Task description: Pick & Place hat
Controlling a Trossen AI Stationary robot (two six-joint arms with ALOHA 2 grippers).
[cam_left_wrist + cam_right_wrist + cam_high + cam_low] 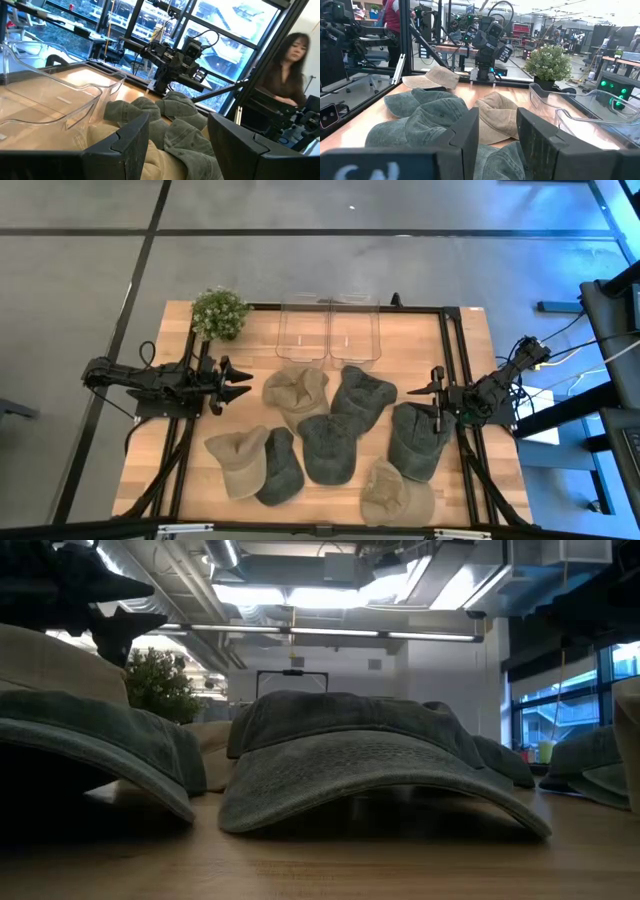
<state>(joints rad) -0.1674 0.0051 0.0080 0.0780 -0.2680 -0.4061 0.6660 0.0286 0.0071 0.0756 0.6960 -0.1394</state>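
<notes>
Seven hats lie on the counter [420, 345], none held. Three are tan and four are dark green-grey. One tan hat [296, 393] lies near the middle, just in front of the clear bins. A dark hat [362, 393] lies beside it, and another dark hat [329, 446] lies just below them. A tan hat [237, 459] and a dark hat [281, 468] touch each other near the front left. A third tan hat [394, 494] lies at the front right. The last dark hat [420, 438] lies at the right side, under the right arm's jaws.

The left jaws [236, 387] reach in from the left edge, well above the counter and level, pointing at the hats. They are part open with nothing in them. The right jaws [427, 397] reach in from the right edge, just over the right dark hat. They are open too and hold nothing.

The counter is light wood with a black frame. Two clear bins [330, 330] stand side by side at the back. One small green plant [220, 313] stands at the back left corner. The floor is grey. Beyond the counter is a room with big windows, and a person [287, 82] sits there.
</notes>
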